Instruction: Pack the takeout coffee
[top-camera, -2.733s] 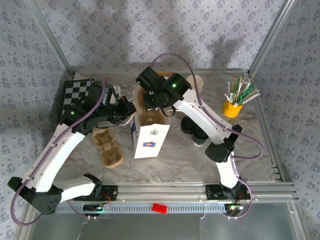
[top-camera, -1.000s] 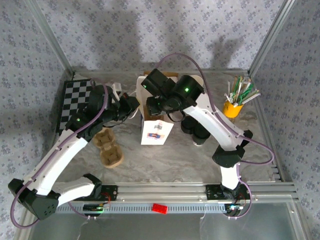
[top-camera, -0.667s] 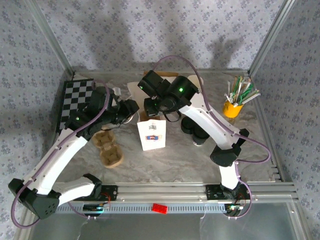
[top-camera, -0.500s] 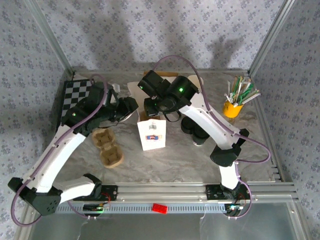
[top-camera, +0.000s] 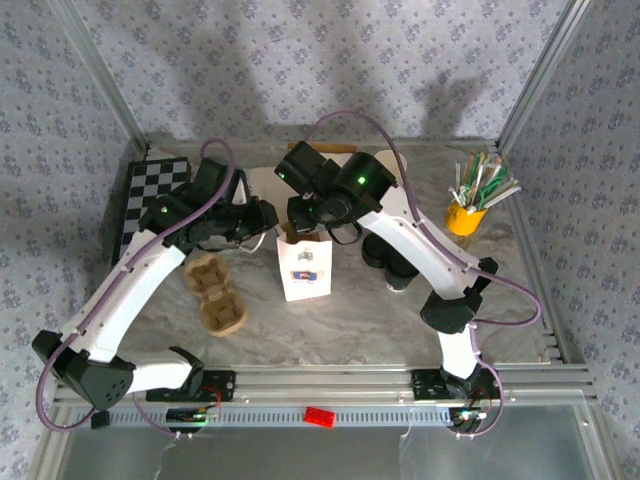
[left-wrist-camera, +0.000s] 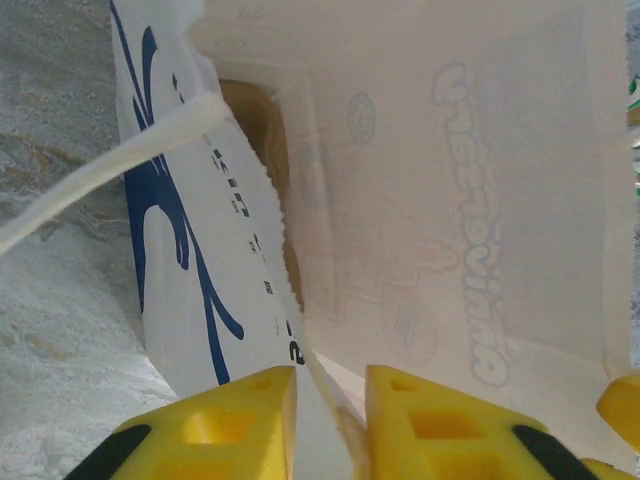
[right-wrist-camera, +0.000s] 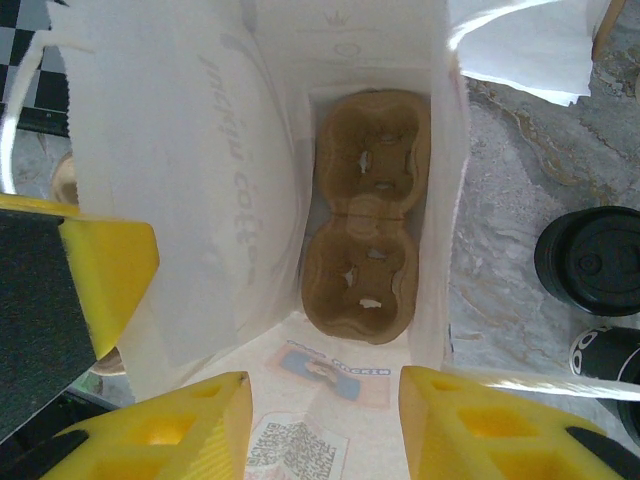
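Upright now, once tilted, the white bag (top-camera: 305, 268) stands with left hand (left-wrist-camera: 328, 390) closing on its rim, right hand (right-wrist-camera: 325, 400) spread above; a tug could topple it.

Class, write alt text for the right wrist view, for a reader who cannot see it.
Looking straight down into an open white paper bag, with an empty brown pulp cup carrier lying on its bottom. The right pincer hangs open over the bag's near edge, yellow fingers wide apart. Round black lids sit on the marble table at right.
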